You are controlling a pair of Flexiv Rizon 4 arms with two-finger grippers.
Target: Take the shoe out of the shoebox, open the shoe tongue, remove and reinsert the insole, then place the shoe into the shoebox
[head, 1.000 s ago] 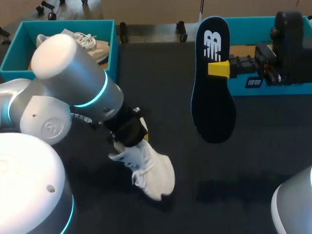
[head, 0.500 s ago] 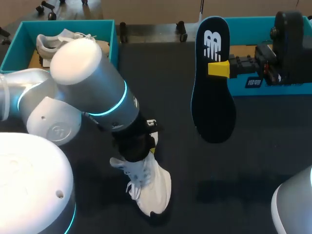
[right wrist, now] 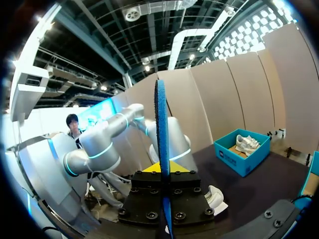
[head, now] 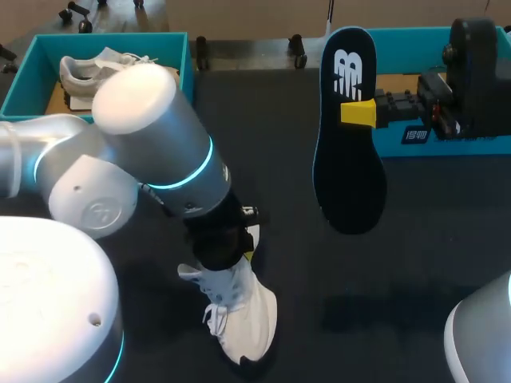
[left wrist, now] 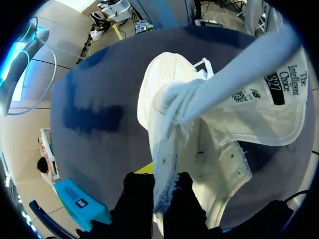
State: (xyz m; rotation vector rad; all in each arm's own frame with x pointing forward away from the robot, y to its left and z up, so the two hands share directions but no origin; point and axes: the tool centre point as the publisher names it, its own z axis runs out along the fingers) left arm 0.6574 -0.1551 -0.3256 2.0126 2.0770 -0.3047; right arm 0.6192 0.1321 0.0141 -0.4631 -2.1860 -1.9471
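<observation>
A dark bench [head: 319, 279] fills the head view, with a teal shoebox [head: 104, 37] at its far left corner and a second teal shoebox [head: 447, 146] at its far right. The left box holds another pale shoe [head: 88, 68]. Bare bench lies open across the middle, between the two arms, and along the near right.

The white shoe [head: 239, 315] rests on the bench near its front edge, left of centre, partly under the left arm's wrist. It is a knit lace-up trainer with loose laces. Its long axis runs from far to near, and the toe points toward the near edge, angled slightly right. In the left wrist view the shoe [left wrist: 199, 124] gapes open, its labelled tongue pulled away from the opening. The left end effector [left wrist: 162, 191] pinches the eyelet edge of the upper between its two fingers.

The right end effector [head: 358, 112] comes in from the right and grips the insole [head: 349, 159] in the air above the bench, well apart from the shoe. The insole is dark navy with a white logo near its heel. Its flat face is turned toward the near side. Its long axis runs up and down, with the narrower heel end up and the broader forefoot down. In the right wrist view the insole [right wrist: 161, 124] stands edge-on, clamped between that end effector's [right wrist: 163, 174] fingers.
</observation>
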